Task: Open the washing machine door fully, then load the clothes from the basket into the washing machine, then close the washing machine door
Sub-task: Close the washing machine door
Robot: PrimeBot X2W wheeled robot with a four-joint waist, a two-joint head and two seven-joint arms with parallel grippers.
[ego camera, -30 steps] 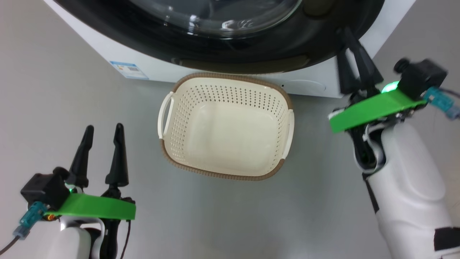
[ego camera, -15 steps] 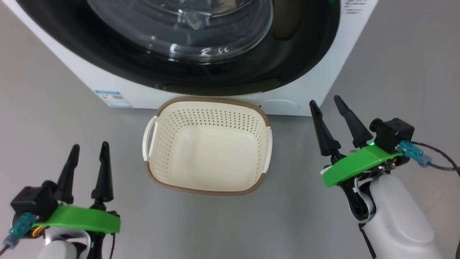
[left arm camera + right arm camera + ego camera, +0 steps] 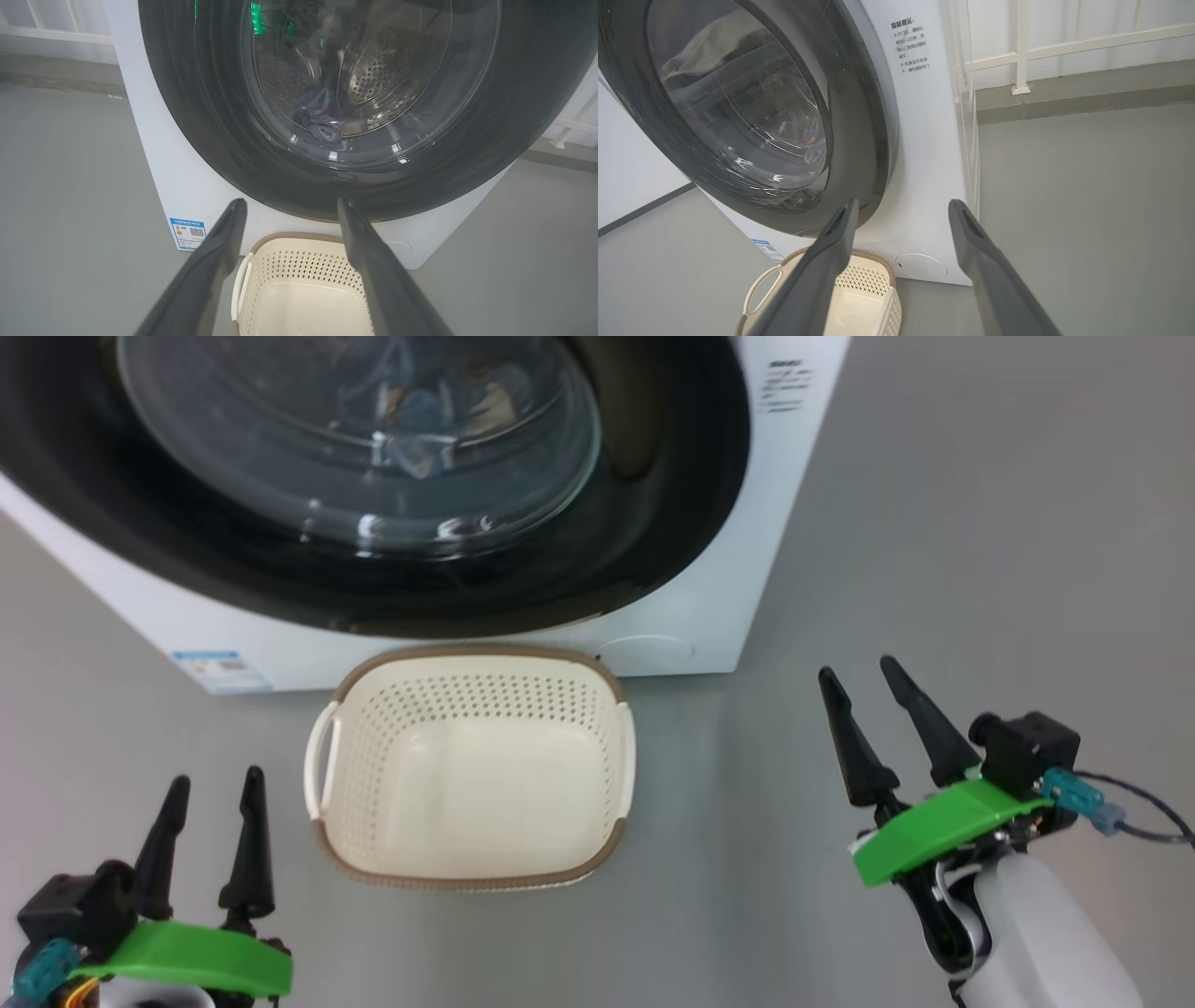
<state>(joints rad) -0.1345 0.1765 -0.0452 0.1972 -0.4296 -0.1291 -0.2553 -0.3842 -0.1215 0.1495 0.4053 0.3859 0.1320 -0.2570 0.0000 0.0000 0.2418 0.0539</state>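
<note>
The washing machine [image 3: 780,476] stands ahead with its door [image 3: 653,523] lying flat against the front. Through the glass, blue clothes [image 3: 322,128] lie inside the steel drum; they also show faintly as clothes [image 3: 439,411] in the head view. On the floor in front, the basket [image 3: 471,658] holds nothing. My left gripper [image 3: 215,779] hangs open at the lower left, level with the basket's near left corner. To the right of the basket my right gripper [image 3: 857,668] is open and apart from the door. The left gripper [image 3: 290,202] and right gripper [image 3: 903,202] each have nothing between their fingers.
A blue label sticker [image 3: 219,670] sits at the machine's lower left. A white railing [image 3: 1017,51] and a low grey kerb run behind the machine on its right. Grey floor [image 3: 980,541] stretches to the right of the machine.
The right gripper has opened and drawn back and down from the door's right rim. The head camera has shifted, so more of the door shows. The left gripper stays open.
</note>
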